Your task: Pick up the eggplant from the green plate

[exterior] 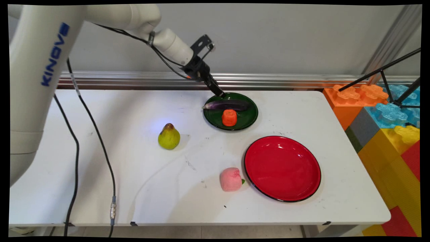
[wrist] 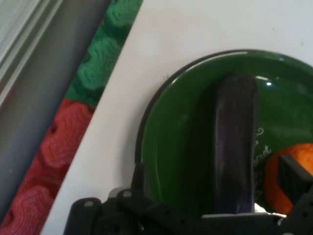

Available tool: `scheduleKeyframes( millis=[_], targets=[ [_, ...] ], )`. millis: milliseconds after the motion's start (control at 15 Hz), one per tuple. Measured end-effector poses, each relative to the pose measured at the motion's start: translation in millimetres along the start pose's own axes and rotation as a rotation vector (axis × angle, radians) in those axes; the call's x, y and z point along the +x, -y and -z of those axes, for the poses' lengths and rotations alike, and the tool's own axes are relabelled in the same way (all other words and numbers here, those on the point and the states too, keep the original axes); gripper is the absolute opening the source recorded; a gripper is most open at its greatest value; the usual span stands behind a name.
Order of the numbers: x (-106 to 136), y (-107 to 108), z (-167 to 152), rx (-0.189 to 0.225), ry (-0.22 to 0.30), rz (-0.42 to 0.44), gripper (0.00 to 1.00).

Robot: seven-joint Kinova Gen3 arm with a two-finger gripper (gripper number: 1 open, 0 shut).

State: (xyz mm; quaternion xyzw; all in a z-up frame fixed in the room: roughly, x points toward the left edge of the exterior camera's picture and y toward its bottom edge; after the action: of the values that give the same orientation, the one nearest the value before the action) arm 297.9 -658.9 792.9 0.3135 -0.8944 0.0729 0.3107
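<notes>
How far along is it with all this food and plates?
On the green plate already: eggplant and orange piece. In hand: nothing; the open pincer hangs at that plate's far rim, by the eggplant. Off the plates: pear and pink fruit on the table; red plate bare.

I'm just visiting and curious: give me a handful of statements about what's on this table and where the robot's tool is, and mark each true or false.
1. The eggplant lies in the green plate. True.
2. The red plate holds the pear. False: the red plate has nothing in it; the pear stands on the white table, to its left.
3. The tool is at the green plate's far rim. True.
4. The pink fruit sits inside the green plate. False: it lies on the table beside the red plate.
5. An orange piece shares the green plate with the eggplant. True.
</notes>
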Motion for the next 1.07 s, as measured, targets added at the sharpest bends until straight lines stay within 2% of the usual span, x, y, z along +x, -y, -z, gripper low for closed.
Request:
scheduleKeyframes(
  millis=[467,1067],
  targets=[
    [-8,5,-33,-0.013,0.037,-0.014,1.0],
    [-11,4,-48,-0.023,0.059,-0.042,1.0]
  ],
)
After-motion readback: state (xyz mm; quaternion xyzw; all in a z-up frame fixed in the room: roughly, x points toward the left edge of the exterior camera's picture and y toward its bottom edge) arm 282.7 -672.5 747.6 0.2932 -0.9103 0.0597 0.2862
